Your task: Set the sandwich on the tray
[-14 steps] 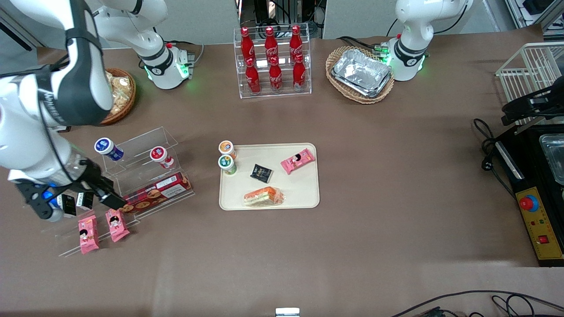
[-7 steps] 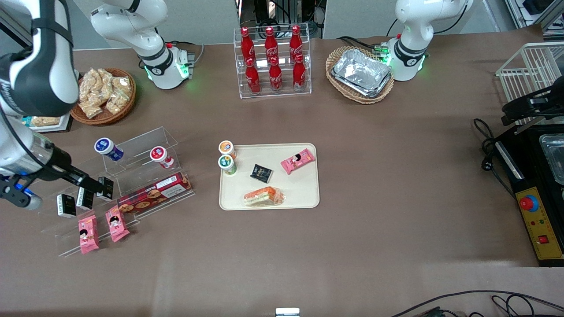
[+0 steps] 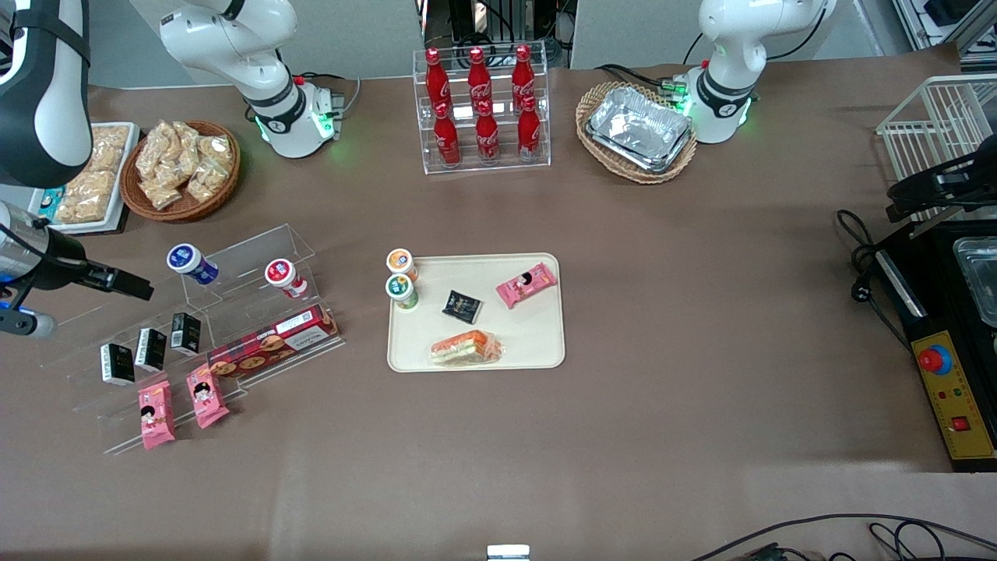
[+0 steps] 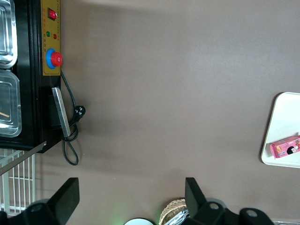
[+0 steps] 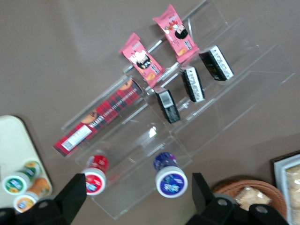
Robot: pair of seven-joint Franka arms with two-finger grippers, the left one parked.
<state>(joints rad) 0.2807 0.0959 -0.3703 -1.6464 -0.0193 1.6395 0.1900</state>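
Observation:
The sandwich (image 3: 466, 347), a wrapped wedge with an orange and green filling edge, lies on the cream tray (image 3: 545, 360), on the part of the tray nearest the front camera. My right gripper (image 3: 93, 309) hangs at the working arm's end of the table, above the clear acrylic stand (image 3: 257, 261), well away from the tray. It is open and empty, and in the right wrist view its fingers (image 5: 77, 190) are spread wide around nothing (image 5: 138, 187). A corner of the tray (image 5: 10, 140) shows in that view. The sandwich is hidden there.
On the tray lie a pink snack packet (image 3: 526, 284) and a black packet (image 3: 462, 306), with two small cups (image 3: 401, 280) at its edge. The acrylic stand holds a biscuit box (image 3: 273, 343), more packets and two lidded cups. A bottle rack (image 3: 483, 109) and baskets stand farther back.
My right arm has swung away from the stand toward the working arm's end of the table, uncovering the snack basket and white dish. The sandwich has not moved.

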